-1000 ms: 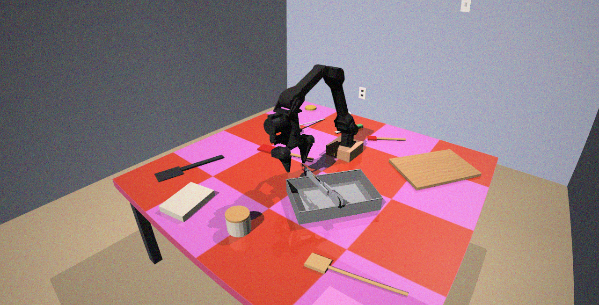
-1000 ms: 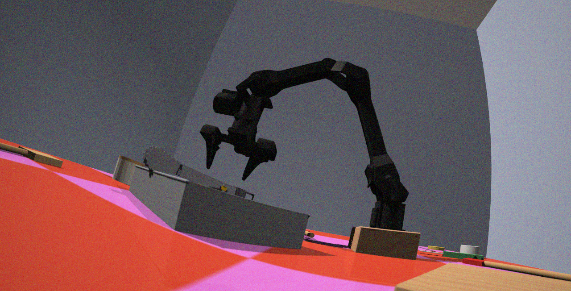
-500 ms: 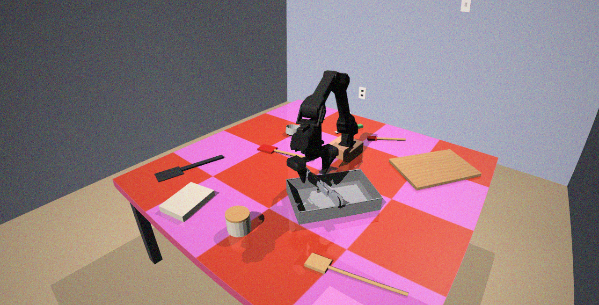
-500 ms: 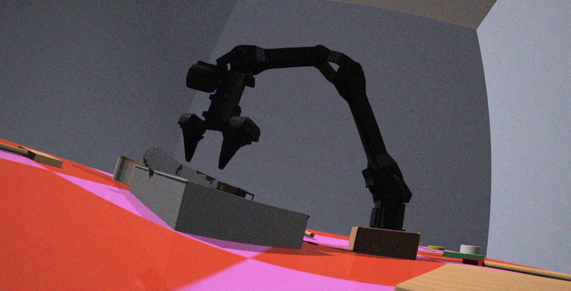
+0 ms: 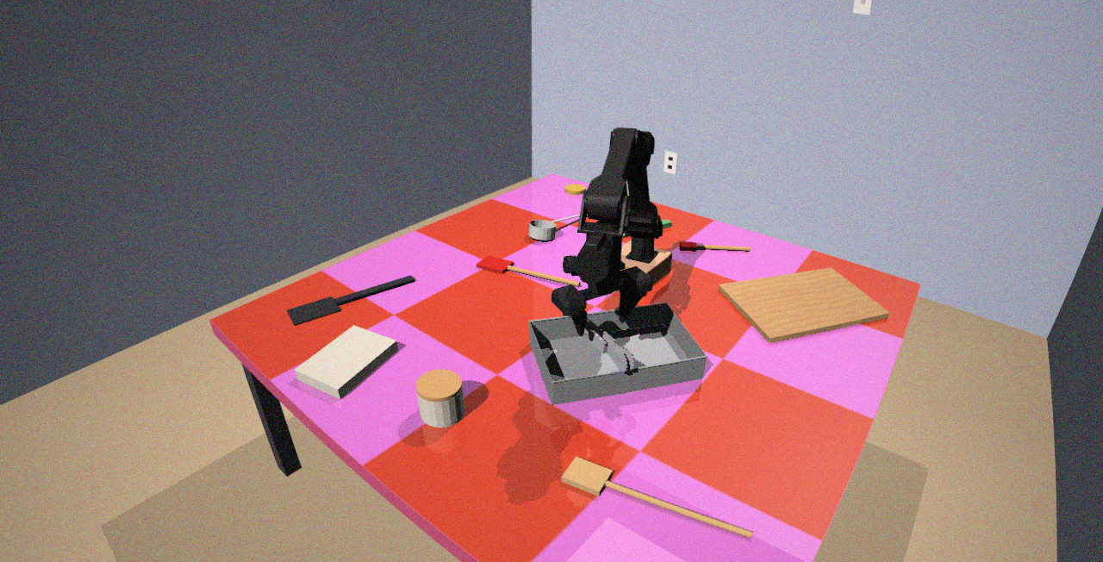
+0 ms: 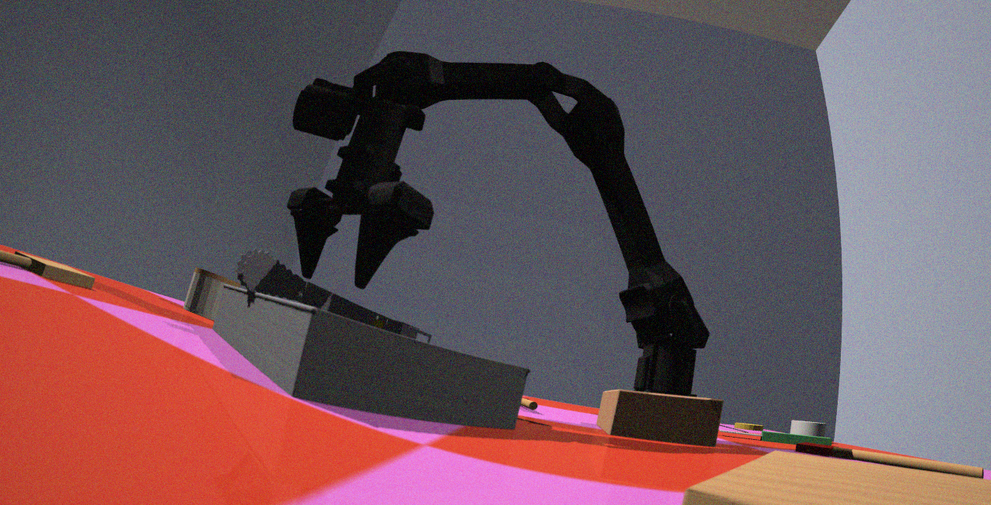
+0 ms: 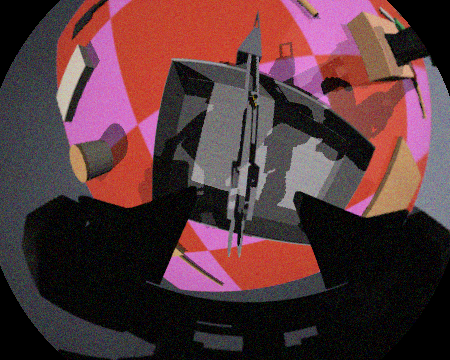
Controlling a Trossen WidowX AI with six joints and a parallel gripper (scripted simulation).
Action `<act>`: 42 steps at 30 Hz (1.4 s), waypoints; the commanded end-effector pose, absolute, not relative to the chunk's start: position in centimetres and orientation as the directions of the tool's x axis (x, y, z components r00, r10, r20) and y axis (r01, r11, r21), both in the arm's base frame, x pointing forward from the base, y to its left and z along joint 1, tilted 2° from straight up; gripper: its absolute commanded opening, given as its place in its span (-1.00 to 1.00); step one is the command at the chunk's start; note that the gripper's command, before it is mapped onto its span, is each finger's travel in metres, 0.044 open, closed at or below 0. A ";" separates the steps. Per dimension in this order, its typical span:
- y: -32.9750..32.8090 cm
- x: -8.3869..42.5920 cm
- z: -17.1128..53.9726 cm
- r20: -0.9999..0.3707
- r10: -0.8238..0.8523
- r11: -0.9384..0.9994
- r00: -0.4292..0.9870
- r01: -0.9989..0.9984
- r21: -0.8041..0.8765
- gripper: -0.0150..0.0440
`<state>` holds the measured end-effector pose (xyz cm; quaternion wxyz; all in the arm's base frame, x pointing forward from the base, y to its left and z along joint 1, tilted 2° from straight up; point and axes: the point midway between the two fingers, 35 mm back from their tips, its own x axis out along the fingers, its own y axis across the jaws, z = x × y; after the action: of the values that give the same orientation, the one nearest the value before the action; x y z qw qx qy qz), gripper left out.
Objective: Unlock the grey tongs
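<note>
The grey tongs (image 5: 629,362) (image 6: 257,270) (image 7: 243,180) rest on edge across the grey roasting tin (image 5: 626,385) (image 6: 409,377) (image 7: 163,125). Their arms lie close together. Their scalloped tips reach over one wall and the hinge end over the opposite wall. My gripper (image 5: 601,325) (image 6: 334,281) (image 7: 247,194) is open and empty, pointing down above the tongs. In the wrist view the tongs run between the two fingertips, nearer the scalloped end. The wooden board (image 5: 801,303) (image 6: 831,481) (image 7: 398,177) lies flat on the table, apart from the tin.
A lidded jar (image 5: 440,402) (image 7: 99,159) and a white block (image 5: 345,360) (image 7: 71,90) stand left of the tin in the top view. A wooden spatula (image 5: 588,476) lies in front. A red spatula (image 5: 494,265) and black spatula (image 5: 314,310) lie farther back.
</note>
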<state>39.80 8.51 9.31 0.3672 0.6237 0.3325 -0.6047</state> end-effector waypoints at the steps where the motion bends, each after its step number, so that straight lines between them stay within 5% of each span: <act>1: 8.8 39.7 9.5 -0.998 -0.030 -0.512 0.056 0.857 0.064 1.00; 42: 8.6 40.1 3.6 -0.998 -0.031 -0.512 0.056 0.857 0.064 1.00</act>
<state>40.08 8.71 4.30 0.3676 0.6285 0.3302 -0.6006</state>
